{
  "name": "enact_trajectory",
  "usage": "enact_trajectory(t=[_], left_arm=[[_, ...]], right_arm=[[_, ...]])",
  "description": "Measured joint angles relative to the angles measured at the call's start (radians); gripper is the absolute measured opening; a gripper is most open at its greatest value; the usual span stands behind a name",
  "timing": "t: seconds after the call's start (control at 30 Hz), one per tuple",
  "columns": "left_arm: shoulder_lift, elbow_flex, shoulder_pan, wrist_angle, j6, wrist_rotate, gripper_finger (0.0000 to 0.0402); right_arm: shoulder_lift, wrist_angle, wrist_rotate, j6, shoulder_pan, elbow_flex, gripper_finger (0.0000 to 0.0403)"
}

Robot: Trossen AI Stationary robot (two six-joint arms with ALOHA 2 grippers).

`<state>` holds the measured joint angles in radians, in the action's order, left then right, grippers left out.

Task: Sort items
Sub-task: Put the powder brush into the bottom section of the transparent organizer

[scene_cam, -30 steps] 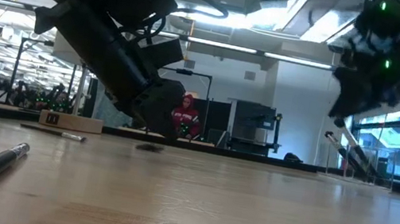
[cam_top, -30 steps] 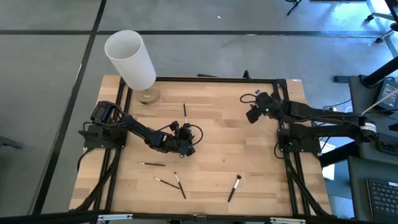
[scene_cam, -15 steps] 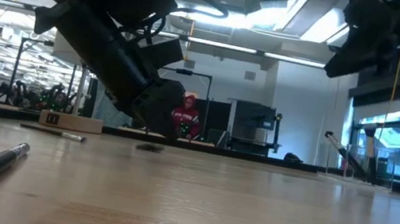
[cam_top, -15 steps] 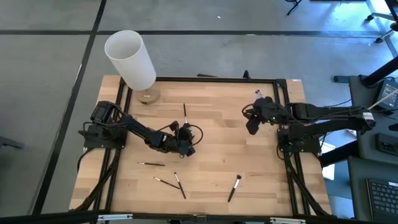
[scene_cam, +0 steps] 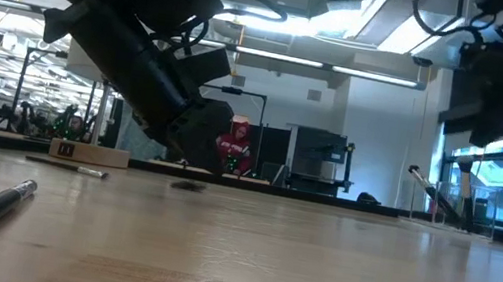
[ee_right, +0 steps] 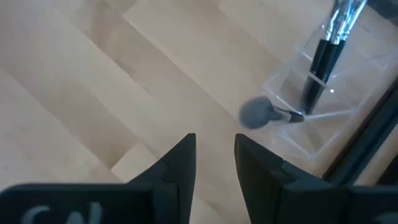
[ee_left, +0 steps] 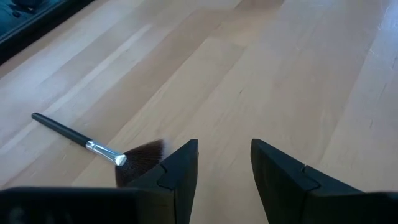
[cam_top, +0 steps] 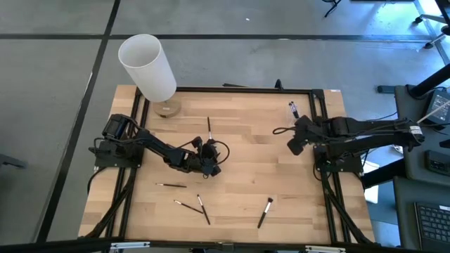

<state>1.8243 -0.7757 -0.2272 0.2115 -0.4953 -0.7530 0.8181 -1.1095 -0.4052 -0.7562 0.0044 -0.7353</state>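
Note:
Slim dark-handled brushes lie flat on the wooden table in the high view: one (cam_top: pixel 209 128) toward the far side, one (cam_top: pixel 171 185), two (cam_top: pixel 185 205) (cam_top: pixel 202 209) and one (cam_top: pixel 265 212) near the near edge. More brushes (cam_top: pixel 293 109) stand in a clear holder (ee_right: pixel 323 93) at the far right; a grey-tufted one (ee_right: pixel 261 113) leans out of it. My left gripper (cam_top: pixel 209 160) (ee_left: pixel 224 168) is low over the table's middle, open, with a fan brush (ee_left: pixel 81 142) lying beside one finger. My right gripper (cam_top: pixel 295 144) (ee_right: pixel 214 162) hovers open, near the holder.
A big white cylinder (cam_top: pixel 148 67) on a round wooden base stands at the table's far left corner. A dark frame (cam_top: pixel 246 90) borders the table. Bare wood lies between the two grippers and along the right half. A person in red (scene_cam: pixel 230 148) is far back in the room.
My right gripper has drawn back from the holder, moving toward the table's near edge and slightly right. My left arm and the brushes on the table have stayed where they were.

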Motion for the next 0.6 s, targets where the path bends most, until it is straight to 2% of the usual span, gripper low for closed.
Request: enact_trajectory(t=[0.3,0.43,0.6], left_arm=[[0.0,0.0,0.0,0.002,0.003,-0.012,0.0143],[0.0,0.0,0.0,0.002,0.008,-0.011,0.0143],[0.0,0.0,0.001,0.002,0.011,-0.012,0.0143]], right_arm=[[0.024,-0.039,0.031,0.003,-0.014,0.003,0.0109],[0.096,-0.055,0.013,0.013,-0.058,0.005,0.0109],[0.215,-0.029,-0.046,0.104,-0.143,0.005,0.0109]])
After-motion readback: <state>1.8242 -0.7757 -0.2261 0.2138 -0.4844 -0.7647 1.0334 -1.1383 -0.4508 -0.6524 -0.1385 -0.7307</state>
